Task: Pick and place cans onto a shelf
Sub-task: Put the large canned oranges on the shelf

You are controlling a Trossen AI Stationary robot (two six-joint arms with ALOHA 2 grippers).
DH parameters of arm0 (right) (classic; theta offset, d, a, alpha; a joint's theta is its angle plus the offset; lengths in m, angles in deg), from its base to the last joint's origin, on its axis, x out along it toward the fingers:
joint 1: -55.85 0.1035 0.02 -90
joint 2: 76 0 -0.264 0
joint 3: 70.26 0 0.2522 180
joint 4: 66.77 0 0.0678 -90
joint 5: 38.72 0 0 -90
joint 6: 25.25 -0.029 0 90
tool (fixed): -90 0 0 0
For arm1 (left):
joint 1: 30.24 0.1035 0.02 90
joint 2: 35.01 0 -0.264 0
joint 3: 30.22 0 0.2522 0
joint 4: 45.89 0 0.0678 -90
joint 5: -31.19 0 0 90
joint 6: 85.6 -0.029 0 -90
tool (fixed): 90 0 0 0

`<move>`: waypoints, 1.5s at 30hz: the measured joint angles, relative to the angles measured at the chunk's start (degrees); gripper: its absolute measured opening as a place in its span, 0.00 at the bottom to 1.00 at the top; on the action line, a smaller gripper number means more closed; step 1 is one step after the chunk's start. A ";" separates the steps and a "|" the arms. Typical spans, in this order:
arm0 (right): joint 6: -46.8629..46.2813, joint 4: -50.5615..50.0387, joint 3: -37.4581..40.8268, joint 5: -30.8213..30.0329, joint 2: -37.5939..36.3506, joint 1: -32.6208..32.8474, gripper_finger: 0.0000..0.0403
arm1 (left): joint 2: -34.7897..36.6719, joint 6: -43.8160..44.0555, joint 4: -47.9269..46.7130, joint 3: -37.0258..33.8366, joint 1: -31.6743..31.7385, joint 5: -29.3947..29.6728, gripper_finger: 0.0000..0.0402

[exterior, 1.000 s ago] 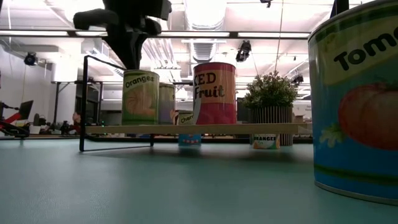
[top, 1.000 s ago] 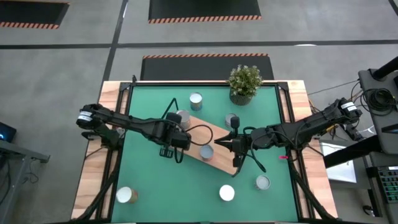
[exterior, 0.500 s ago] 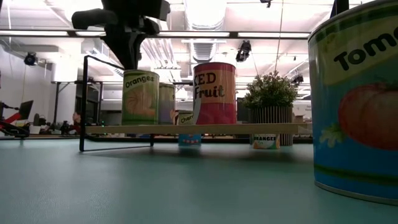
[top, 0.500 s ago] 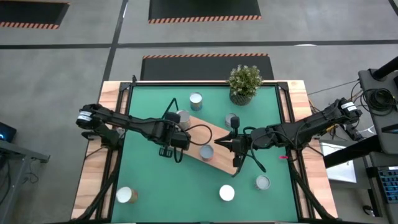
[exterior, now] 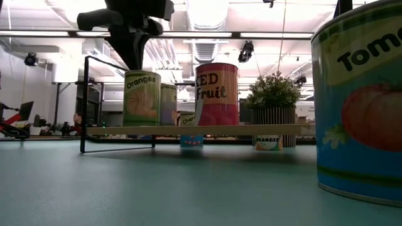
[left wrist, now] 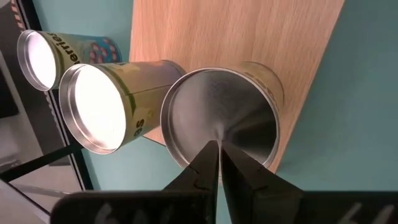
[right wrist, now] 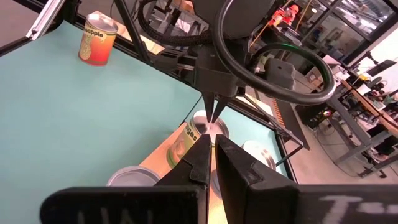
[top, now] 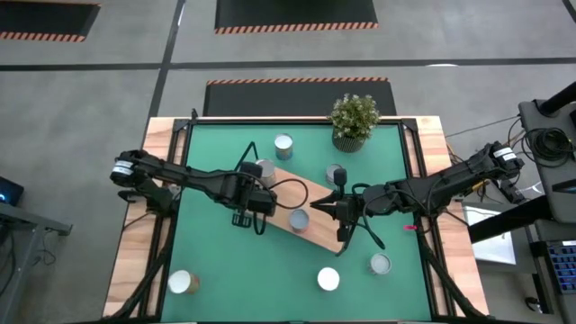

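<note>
The shelf (top: 313,193) is a light-wood board lying aslant mid-table. My left gripper (top: 256,205) is shut and points down over the silvery top of an "Oranges" can (exterior: 141,97) standing on the board's left end; the top is in the middle of the left wrist view (left wrist: 217,121). A second can (left wrist: 99,106) stands on the board beside it. A red "Fruit" can (exterior: 217,94) stands on the board farther right. My right gripper (top: 319,208) is shut and empty above the board, beside that can (top: 299,220). My left gripper's shut fingertips (right wrist: 214,117) stand at the middle of the Oranges can's round top (left wrist: 205,112), coming from above and pointing down. I cannot tell whether they touch it. The can stands upright on the board.
A potted plant (top: 354,119) stands at the far edge. Loose cans stand on the green mat: one far (top: 283,144), one by the board (top: 335,173), three near the front edge (top: 183,282), (top: 328,279), (top: 381,264). A big tomato can (exterior: 361,100) stands close to the low camera.
</note>
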 joint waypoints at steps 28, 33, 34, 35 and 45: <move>-0.02 -0.13 0.00 0.00 0.00 0.00 0.03 | 0.28 -0.90 0.34 -2.67 0.54 2.90 0.00; -0.02 -0.13 0.00 0.00 0.00 0.00 0.03 | 0.28 -0.34 0.97 -2.67 0.61 5.25 0.00; -0.02 -0.13 0.00 0.00 0.00 0.00 0.03 | 0.29 -0.03 0.95 -2.67 0.61 6.18 0.00; -0.02 -0.13 0.00 -0.01 0.00 0.00 0.03 | 0.42 0.16 0.97 -2.67 0.61 6.71 0.00; -0.02 -0.15 0.00 -0.02 0.00 0.00 0.03 | 2.40 4.42 0.24 -2.57 -0.05 7.08 0.00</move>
